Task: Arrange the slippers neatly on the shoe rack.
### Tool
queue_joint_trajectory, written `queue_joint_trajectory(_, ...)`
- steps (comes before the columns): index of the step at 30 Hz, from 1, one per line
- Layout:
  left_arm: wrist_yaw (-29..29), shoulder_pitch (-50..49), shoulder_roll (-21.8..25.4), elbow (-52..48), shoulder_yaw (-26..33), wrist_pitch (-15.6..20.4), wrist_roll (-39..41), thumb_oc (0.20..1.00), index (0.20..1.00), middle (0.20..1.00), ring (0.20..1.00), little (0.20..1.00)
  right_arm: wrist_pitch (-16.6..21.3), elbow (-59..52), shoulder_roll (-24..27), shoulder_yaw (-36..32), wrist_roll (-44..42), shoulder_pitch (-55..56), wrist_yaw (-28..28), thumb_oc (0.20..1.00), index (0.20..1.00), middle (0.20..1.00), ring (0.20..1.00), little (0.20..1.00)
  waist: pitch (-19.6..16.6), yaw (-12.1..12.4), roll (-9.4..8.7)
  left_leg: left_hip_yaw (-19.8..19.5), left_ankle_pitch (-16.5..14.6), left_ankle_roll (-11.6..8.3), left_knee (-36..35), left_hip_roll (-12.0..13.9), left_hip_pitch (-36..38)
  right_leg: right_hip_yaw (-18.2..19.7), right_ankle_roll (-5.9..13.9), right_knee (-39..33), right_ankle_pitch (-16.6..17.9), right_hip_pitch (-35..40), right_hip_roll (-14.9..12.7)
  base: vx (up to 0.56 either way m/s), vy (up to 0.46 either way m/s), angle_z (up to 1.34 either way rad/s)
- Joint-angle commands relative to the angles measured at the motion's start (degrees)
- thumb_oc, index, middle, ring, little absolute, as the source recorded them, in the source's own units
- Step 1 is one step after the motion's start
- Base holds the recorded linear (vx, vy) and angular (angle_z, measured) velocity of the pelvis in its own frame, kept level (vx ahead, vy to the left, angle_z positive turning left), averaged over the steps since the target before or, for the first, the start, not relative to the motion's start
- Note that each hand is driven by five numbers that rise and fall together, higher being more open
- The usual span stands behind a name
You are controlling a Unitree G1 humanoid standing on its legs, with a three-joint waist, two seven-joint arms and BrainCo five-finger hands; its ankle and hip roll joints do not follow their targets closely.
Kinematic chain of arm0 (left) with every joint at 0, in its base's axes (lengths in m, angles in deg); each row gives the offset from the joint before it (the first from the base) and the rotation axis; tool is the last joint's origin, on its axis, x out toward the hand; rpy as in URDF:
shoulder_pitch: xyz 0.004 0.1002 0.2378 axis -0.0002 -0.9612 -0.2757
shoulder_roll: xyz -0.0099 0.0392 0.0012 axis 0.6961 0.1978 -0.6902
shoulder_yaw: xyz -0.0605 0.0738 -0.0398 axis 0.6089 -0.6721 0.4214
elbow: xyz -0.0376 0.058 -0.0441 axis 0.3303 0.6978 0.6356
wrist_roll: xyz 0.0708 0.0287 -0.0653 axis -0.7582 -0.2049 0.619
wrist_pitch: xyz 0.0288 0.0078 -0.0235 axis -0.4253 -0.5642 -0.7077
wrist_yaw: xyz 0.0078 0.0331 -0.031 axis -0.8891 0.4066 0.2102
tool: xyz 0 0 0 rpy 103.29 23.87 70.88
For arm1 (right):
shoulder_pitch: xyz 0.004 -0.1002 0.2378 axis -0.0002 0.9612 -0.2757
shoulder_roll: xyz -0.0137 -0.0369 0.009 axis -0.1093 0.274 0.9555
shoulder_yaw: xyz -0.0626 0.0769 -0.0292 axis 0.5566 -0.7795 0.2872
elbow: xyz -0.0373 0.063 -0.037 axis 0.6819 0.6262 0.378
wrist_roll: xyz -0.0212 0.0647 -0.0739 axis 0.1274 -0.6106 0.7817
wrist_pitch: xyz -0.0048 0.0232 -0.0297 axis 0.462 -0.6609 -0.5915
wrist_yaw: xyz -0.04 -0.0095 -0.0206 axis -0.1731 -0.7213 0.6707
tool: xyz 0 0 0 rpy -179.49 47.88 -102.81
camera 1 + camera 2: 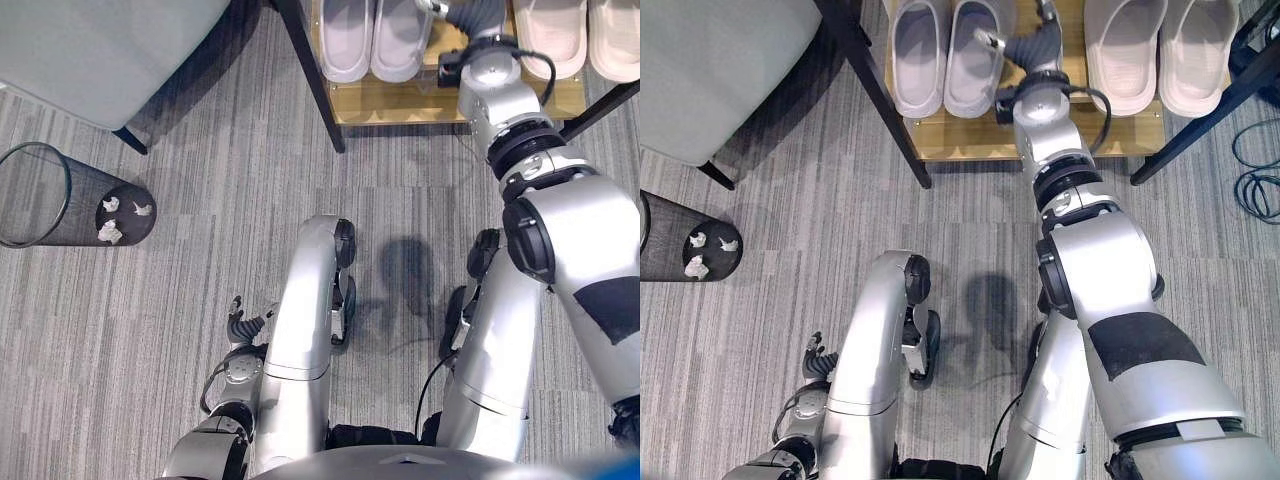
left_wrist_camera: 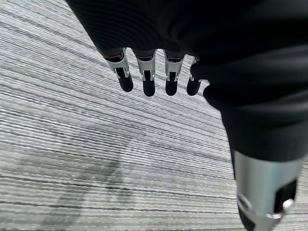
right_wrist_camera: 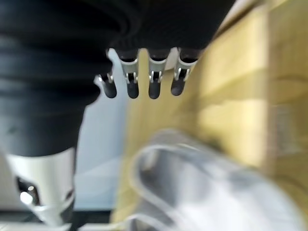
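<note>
On the wooden shelf of the shoe rack (image 1: 970, 140) sit two pairs of slippers, toes pointing away from the robot. To the left, the grey pair (image 1: 945, 55) lies side by side, the two slippers touching along their inner edges. To the right, the pale pink pair (image 1: 1160, 50) lies the same way, also close together, well apart from the grey ones with bare wood between. Dark metal legs (image 1: 880, 95) frame the shelf on both sides.

Between the two pairs, the right hand (image 1: 1035, 40) reaches over the shelf, just beside the right slipper of the grey pair, with one silver finger lying over that slipper's edge. From its wrist camera the fingers (image 3: 153, 85) hang straight and relaxed above the wood, grasping nothing, with the pale rounded rim of a slipper (image 3: 192, 178) blurred close below.

Down by the robot's left side, the left hand (image 1: 240, 325) hangs low over the grey striped carpet (image 1: 200, 300); its fingers (image 2: 147, 82) are straight and released, holding nothing.

Further left stands a black mesh wastebasket (image 1: 60, 205) with crumpled white paper (image 1: 115, 220) at its bottom, and beyond it a grey upholstered seat (image 1: 100, 50) on dark legs
</note>
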Motion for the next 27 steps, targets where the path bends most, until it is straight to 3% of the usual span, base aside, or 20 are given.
queue_joint_trajectory(1,-0.22,0.35,-1.36,-4.71,-0.36,1.12,2.35,1.000,1.000,1.000,1.000,1.000,2.59,-8.44,-0.32,2.44,0.00,-0.88,-4.21,1.000,1.000,1.000,1.000,1.000,-1.50,1.54,-2.41,-6.50,-0.98,-1.31,0.44,0.01,-1.67,9.15,-1.16,-2.65,13.17,2.81,2.21,-0.04,-0.046,-0.04)
queue_joint_trajectory(4,-0.98,0.29,-1.19,-10.04,1.44,1.21,4.11,1.000,1.000,1.000,1.000,1.000,0.34,-29.01,4.17,6.13,-1.76,7.56,-7.95,1.000,1.000,1.000,1.000,1.000,-1.50,-0.20,-4.00,-6.56,-0.76,-1.32,-0.50,0.33,-1.67,9.04,-1.38,-2.50,13.27,2.81,2.74,-0.04,-0.042,-0.05)
queue_joint_trajectory(7,-1.92,0.06,-1.24,-14.76,2.14,0.76,4.52,1.000,1.000,1.000,1.000,1.000,-2.54,-39.42,7.01,5.64,-2.76,13.87,-9.41,1.000,1.000,1.000,1.000,1.000,-1.50,-1.29,-4.49,-6.52,-0.55,-1.41,-0.98,0.48,-1.67,8.63,-1.40,-2.63,13.43,2.81,2.78,-0.04,-0.046,-0.05)
queue_joint_trajectory(10,-2.67,1.34,1.77,-24.34,4.67,-2.40,4.45,1.000,1.000,1.000,1.000,1.000,-6.51,-61.63,13.13,0.42,-10.35,25.87,-12.11,1.000,1.000,1.000,1.000,1.000,-1.50,-3.21,-4.96,-6.34,1.10,-1.36,-3.92,1.28,-1.67,7.30,-1.73,-4.58,13.87,3.39,1.87,-0.03,-0.088,-0.04)
queue_joint_trajectory(12,-2.52,2.14,2.49,-25.46,5.10,-2.93,4.46,1.000,1.000,1.000,1.000,1.000,-6.80,-64.85,14.34,-0.57,-11.39,27.57,-12.27,1.000,1.000,1.000,1.000,1.000,-1.50,-3.51,-4.76,-6.60,1.66,-1.49,-5.15,1.08,-1.67,6.70,-1.71,-5.83,13.83,3.91,1.49,-0.05,-0.048,0.07)
queue_joint_trajectory(13,-2.18,3.69,4.76,-28.11,5.79,-4.57,3.19,1.000,1.000,1.000,1.000,1.000,-8.19,-70.07,17.09,-4.82,-14.71,32.63,-12.33,1.000,1.000,1.000,1.000,1.000,-1.51,-4.20,-4.05,-7.13,3.36,-1.82,-8.58,0.72,-1.67,5.00,-1.70,-9.16,14.00,5.29,0.51,-0.13,-0.029,0.11)
queue_joint_trajectory(15,-0.97,2.22,6.96,-32.48,7.11,-7.42,2.70,1.000,1.000,1.000,1.000,1.000,-9.63,-74.22,21.78,-9.99,-13.17,41.70,-12.30,1.000,1.000,1.000,1.000,1.000,-4.90,-4.32,-3.59,-7.55,4.96,-1.86,-14.39,0.20,-1.67,2.24,-1.65,-15.30,14.25,6.07,-0.89,-0.12,-0.018,0.22)
queue_joint_trajectory(16,-0.60,1.32,7.41,-33.41,7.47,-7.92,2.31,1.000,1.000,1.000,1.000,1.000,-9.89,-74.88,22.93,-11.24,-11.72,45.00,-12.61,1.000,1.000,1.000,1.000,1.000,-6.64,-4.16,-3.48,-7.51,5.33,-2.04,-16.05,0.14,-1.67,1.23,-1.78,-17.57,14.33,6.17,-1.39,-0.03,0.002,0.15)
queue_joint_trajectory(18,2.14,-1.69,5.30,-36.09,6.80,-8.70,3.12,1.000,1.000,1.000,1.000,1.000,-9.40,-72.41,25.59,-16.99,-3.69,57.52,-11.58,1.000,1.000,1.000,1.000,1.000,-15.02,-4.33,-2.89,-8.70,7.56,-1.80,-24.09,0.13,-1.67,-3.07,-2.39,-28.11,14.14,7.06,-3.02,-0.03,-0.024,-0.06)
queue_joint_trajectory(19,2.68,-3.97,4.63,-37.02,6.03,-8.88,2.63,1.000,1.000,1.000,1.000,1.000,-8.86,-69.51,24.24,-21.30,-1.04,65.95,-11.35,1.000,1.000,1.000,1.000,1.000,-19.62,-4.18,-2.49,-9.30,9.69,-1.72,-30.47,0.41,0.13,-7.24,-2.65,-36.51,14.96,10.59,-3.76,-0.09,-0.035,-0.04)
queue_joint_trajectory(20,2.81,-4.65,4.47,-36.47,6.02,-8.97,2.47,1.000,1.000,1.000,1.000,1.000,-8.65,-67.62,22.84,-23.42,-0.29,69.88,-11.26,1.000,1.000,1.000,1.000,1.000,-20.61,-4.05,-2.57,-8.99,10.46,-1.58,-34.60,0.70,3.93,-9.25,-2.99,-41.20,15.60,14.59,-4.03,-0.16,-0.037,0.01)
queue_joint_trajectory(21,3.48,-6.21,4.93,-34.71,6.02,-9.22,1.85,1.000,1.000,1.000,1.000,1.000,-7.11,-62.51,20.68,-26.84,1.61,77.56,-10.37,1.000,1.000,1.000,1.000,1.000,-22.49,-3.95,-2.88,-8.81,12.01,-1.70,-42.07,1.12,11.63,-11.96,-3.25,-50.57,16.81,23.29,-4.03,-0.18,-0.071,0.09)
queue_joint_trajectory(22,5.07,-15.31,5.93,-44.52,3.64,-6.89,0.12,1.000,1.000,1.000,1.000,1.000,-4.44,-57.23,20.21,-31.28,1.30,81.72,-7.71,1.000,1.000,1.000,1.000,1.000,-22.70,-2.49,-2.84,-9.09,13.68,-1.63,-46.96,0.44,15.72,-13.58,-3.17,-55.27,18.08,27.78,-4.97,-0.26,-0.105,0.23)
queue_joint_trajectory(23,3.47,-15.15,5.38,-47.77,3.98,-8.64,-1.76,1.000,1.000,1.000,1.000,1.000,-3.54,-56.06,17.26,-31.87,1.61,85.43,-8.70,1.000,1.000,1.000,1.000,1.000,-23.61,-2.69,-3.08,-9.30,17.21,-1.81,-51.71,0.21,18.04,-14.82,-3.27,-61.09,21.32,30.71,-4.26,-0.21,-0.071,0.22)
queue_joint_trajectory(25,3.55,-20.59,4.64,-47.28,2.17,-8.61,-3.14,1.000,1.000,1.000,1.000,1.000,-1.34,-49.70,16.19,-32.81,2.99,89.59,-6.62,1.000,1.000,1.000,1.000,1.000,-24.65,-2.46,-3.38,-9.66,19.05,-2.07,-58.91,-0.39,25.55,-16.31,-3.16,-68.93,23.22,38.10,-3.94,-0.03,-0.028,0.36)
queue_joint_trajectory(26,4.22,-23.52,4.12,-44.32,1.04,-7.47,-3.17,1.000,1.000,1.000,1.000,1.000,1.37,-37.28,14.72,-31.55,4.13,90.80,-3.74,1.000,1.000,1.000,1.000,1.000,-25.99,-1.69,-3.60,-9.54,22.18,-2.13,-65.68,-1.03,31.50,-18.24,-3.01,-76.20,26.06,44.03,-3.89,0.11,-0.010,0.35)
queue_joint_trajectory(27,4.27,-23.59,3.57,-42.35,0.93,-7.31,-3.38,1.000,1.000,1.000,1.000,1.000,2.23,-33.31,12.97,-30.97,4.75,91.12,-3.29,1.000,1.000,1.000,1.000,1.000,-26.71,-1.54,-3.92,-9.74,23.07,-2.36,-69.51,-1.20,34.95,-19.12,-2.93,-79.84,27.04,47.32,-3.73,0.15,0.007,0.04)
